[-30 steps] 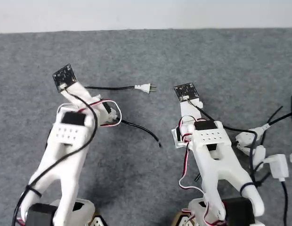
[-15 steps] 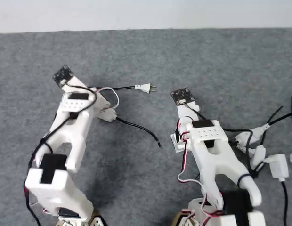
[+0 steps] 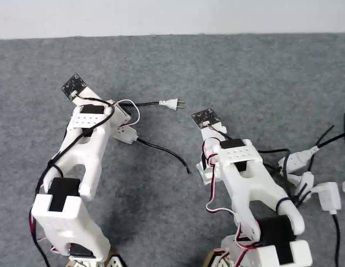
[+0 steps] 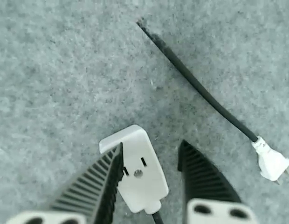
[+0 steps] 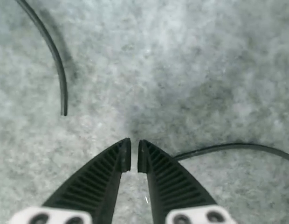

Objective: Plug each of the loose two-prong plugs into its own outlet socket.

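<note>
1. Left gripper (image 4: 151, 148) released, jaws astride the socket (image 4: 137, 172), apparently to steady it.
2. Plug (image 3: 172, 103) lies loose, 2 o'clock of the socket.
3. Right gripper (image 5: 134, 156) clenched, empty, over carpet (image 5: 205, 70).

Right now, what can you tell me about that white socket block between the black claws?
The outlet socket is a white, plastic-looking block with rounded corners, lying flat on the grey carpet, face up, showing two slots and a round hole. A black cord leaves one end. It sits inside the open left end effector: one finger seems to touch its side, the other stands apart.
</note>
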